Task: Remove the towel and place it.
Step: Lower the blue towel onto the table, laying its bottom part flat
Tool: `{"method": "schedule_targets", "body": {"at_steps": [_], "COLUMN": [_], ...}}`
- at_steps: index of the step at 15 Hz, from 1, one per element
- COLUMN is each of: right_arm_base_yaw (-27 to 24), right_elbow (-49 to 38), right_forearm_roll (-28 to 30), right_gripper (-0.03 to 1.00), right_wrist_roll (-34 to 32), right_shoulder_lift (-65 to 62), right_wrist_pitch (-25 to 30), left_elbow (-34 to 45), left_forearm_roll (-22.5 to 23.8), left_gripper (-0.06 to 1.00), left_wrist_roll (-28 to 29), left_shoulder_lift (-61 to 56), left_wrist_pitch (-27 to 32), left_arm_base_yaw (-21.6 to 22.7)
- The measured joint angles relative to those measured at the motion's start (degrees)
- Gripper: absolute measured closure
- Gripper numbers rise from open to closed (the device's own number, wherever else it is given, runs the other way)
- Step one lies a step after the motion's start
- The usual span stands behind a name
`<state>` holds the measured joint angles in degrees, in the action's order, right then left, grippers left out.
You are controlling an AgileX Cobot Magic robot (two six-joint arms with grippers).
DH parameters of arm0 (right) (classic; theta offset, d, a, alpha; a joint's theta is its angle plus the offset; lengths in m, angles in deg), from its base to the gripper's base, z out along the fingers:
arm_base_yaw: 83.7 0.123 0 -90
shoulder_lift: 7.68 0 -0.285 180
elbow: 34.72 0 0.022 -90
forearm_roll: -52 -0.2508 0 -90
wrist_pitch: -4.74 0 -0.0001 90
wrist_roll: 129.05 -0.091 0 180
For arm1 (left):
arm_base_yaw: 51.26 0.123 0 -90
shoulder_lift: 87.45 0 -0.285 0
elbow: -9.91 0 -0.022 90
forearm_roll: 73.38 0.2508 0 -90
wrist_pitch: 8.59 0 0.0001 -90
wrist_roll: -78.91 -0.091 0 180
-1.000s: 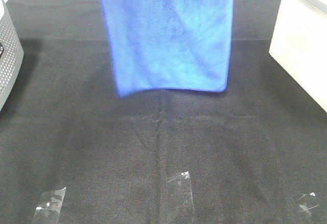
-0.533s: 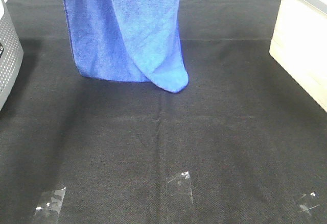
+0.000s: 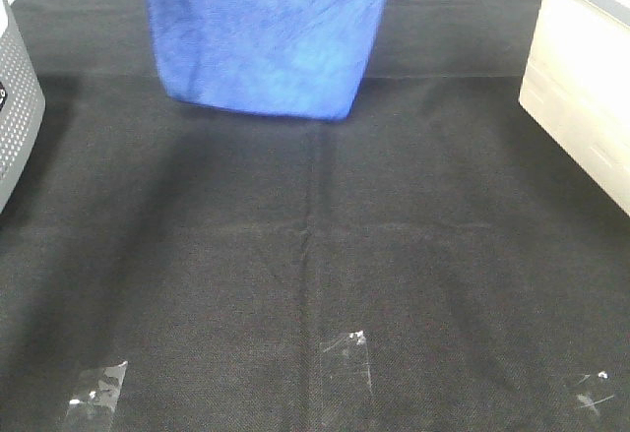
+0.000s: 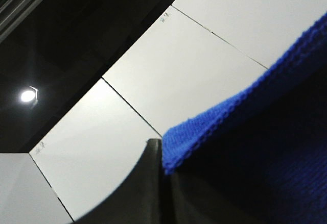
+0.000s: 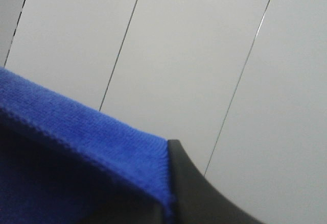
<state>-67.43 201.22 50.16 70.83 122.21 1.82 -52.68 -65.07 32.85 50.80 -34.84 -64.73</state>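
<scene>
Since the earlier frames, the towel (image 3: 266,29) is seen raised and drawn toward the far side: its lower edge, formerly hanging over the middle of the table with one corner curled forward, is now spread flat and level above the far part of the black cloth (image 3: 315,255), slightly left of centre and clear of the surface. In the high view only this hanging lower portion is shown; the upper edge is cut off by the frame, so the grip itself is given by the wrist views alone. In the left wrist view the left gripper (image 4: 163,183) is seen closed on one stitched corner of the towel (image 4: 255,157), with white ceiling panels (image 4: 179,71) and a round lamp (image 4: 28,95) behind it. In the right wrist view the right gripper (image 5: 171,203) is likewise clamped on another corner of the towel (image 5: 61,157), against plain panels. Only the high view shows the table: a grey perforated container (image 3: 15,107) at the left edge, a pale box (image 3: 581,88) at the right, and three strips of clear tape (image 3: 346,358) along the near edge.
</scene>
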Motion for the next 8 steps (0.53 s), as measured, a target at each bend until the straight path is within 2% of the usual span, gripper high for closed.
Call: {"method": "schedule_targets", "body": {"at_steps": [3,8], "right_arm_base_yaw": [-0.86,-1.26], "right_elbow": [0.06,0.06], "right_forearm_roll": [-0.86,-1.43], "right_gripper": [0.96,0.96], "right_wrist_roll": [-2.41,-2.98], "right_shoulder_lift": [1.60,2.52], "right_wrist_pitch": [-0.52,-0.34], "left_elbow": [-3.27,-3.27], "left_forearm_roll": [0.11,0.17], "left_gripper": [0.94,0.94], "left_wrist_roll": [1.60,1.72], "left_shoulder_lift": [3.15,4.35], "left_wrist_pitch": [3.78,4.93], "left_arm_base_yaw": [0.00,-0.06]}}
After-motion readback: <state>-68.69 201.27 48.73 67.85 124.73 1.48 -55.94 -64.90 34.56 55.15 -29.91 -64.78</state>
